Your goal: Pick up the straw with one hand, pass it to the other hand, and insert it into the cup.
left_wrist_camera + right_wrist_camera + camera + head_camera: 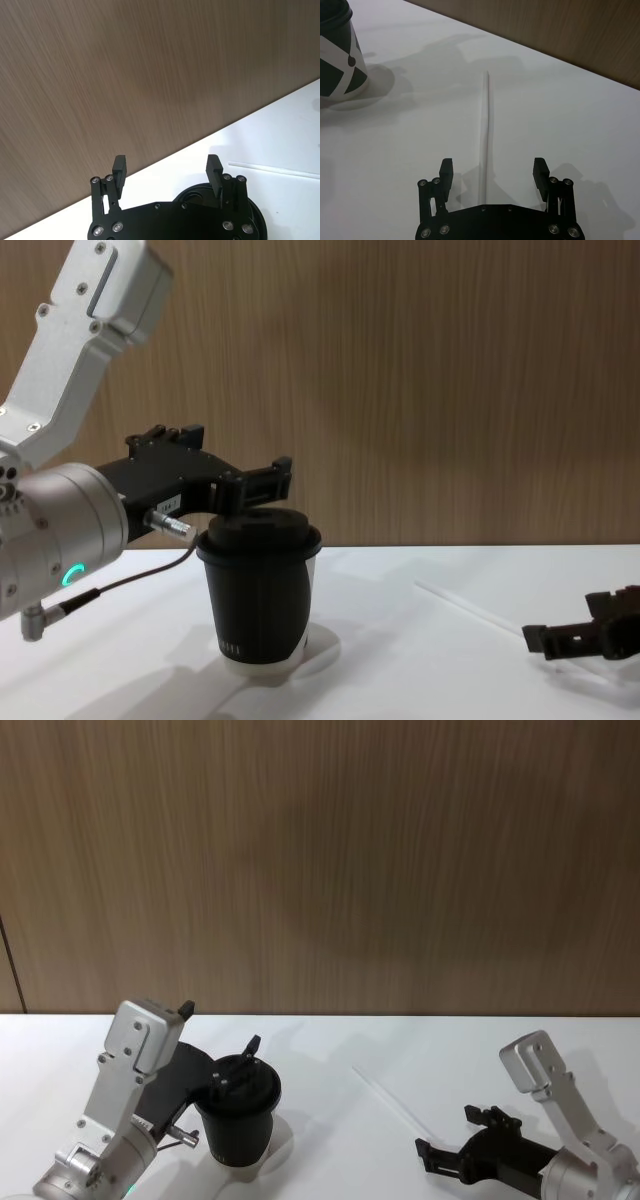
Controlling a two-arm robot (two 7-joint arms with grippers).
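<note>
The white straw (393, 1102) lies flat on the white table, right of the black lidded cup (238, 1115). My right gripper (447, 1135) is low over the straw's near end and open. In the right wrist view the straw (486, 125) runs out from between the spread fingers of the right gripper (492, 167). My left gripper (240, 455), with a green ring on its wrist, hovers open just above the cup (260, 590). In the left wrist view the left gripper (167, 165) holds nothing, and the cup's lid (200, 197) sits just below it.
The white table (330, 1050) ends at a brown wood-grain wall (320, 860) behind. Bare tabletop stretches between cup and straw and to the far right. A thin dark cable (150, 575) hangs from my left wrist beside the cup.
</note>
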